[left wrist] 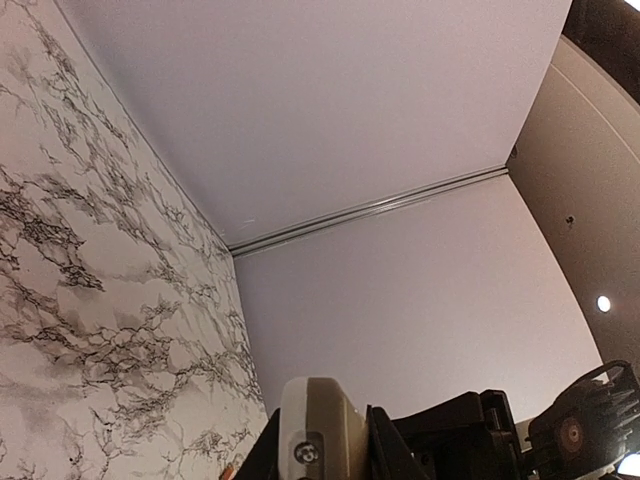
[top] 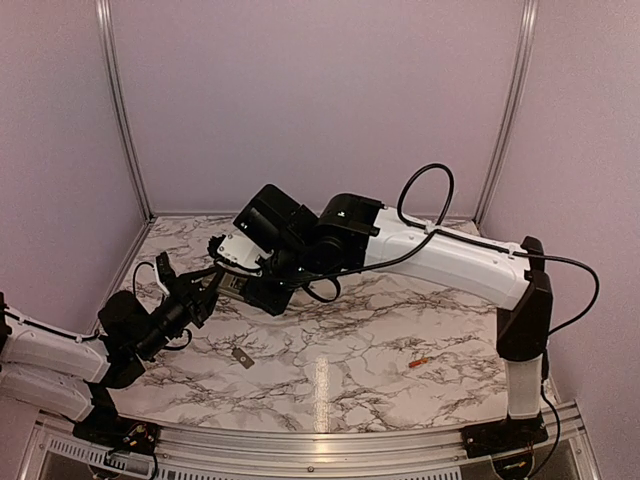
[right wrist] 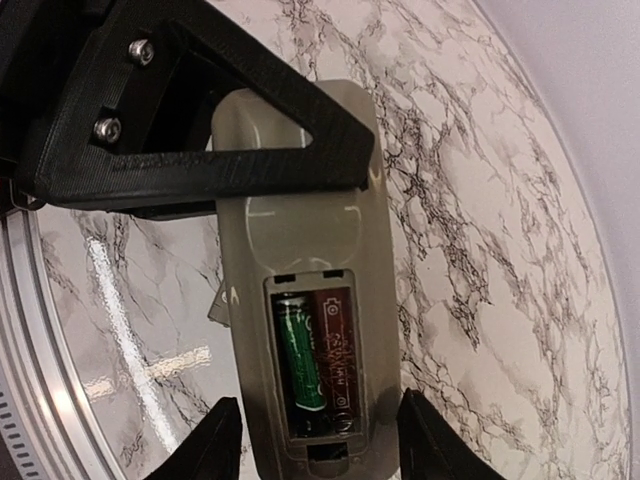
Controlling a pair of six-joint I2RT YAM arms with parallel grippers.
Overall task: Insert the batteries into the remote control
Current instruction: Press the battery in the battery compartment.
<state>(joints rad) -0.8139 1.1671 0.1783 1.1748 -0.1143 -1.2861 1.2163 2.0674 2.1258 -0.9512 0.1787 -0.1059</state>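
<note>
We had the remote control (right wrist: pixel 300 240) back side up and, as far as we could judge, lifted off the worktop (top: pixel 400 310). The left tool (top: pixel 208 288) was clamped nearly shut across its upper body. The right tool (right wrist: pixel 318 445) hung over the open battery recess, jaws approx. half apart and gripping nothing. Its tips sat just outside the remote's long edges near the lower end; we couldn't tell if they brushed it.

In the recess, the blackish-green battery (right wrist: pixel 297 350) lay lengthwise in one bay. The bay beside it (right wrist: pixel 335 350) showed dark reddish-brown w/ white print, and we couldn't tell battery from bare lining. An orange-red battery (top: pixel 418 363) lay on the worktop, well apart, toward the right arm's base. So we left open whether both bays were filled.

Our advice for the step:
- Left arm: hold the remote level and steady.
- Right arm: look into the second bay first; fetch the orange-red cell only if that bay proves bare.
- Check polarity against the print, then press whichever cell belongs in that bay flat w/o nudging the green one.

The grey cover piece (top: pixel 243 357) lay near the left arm, for after.
</note>
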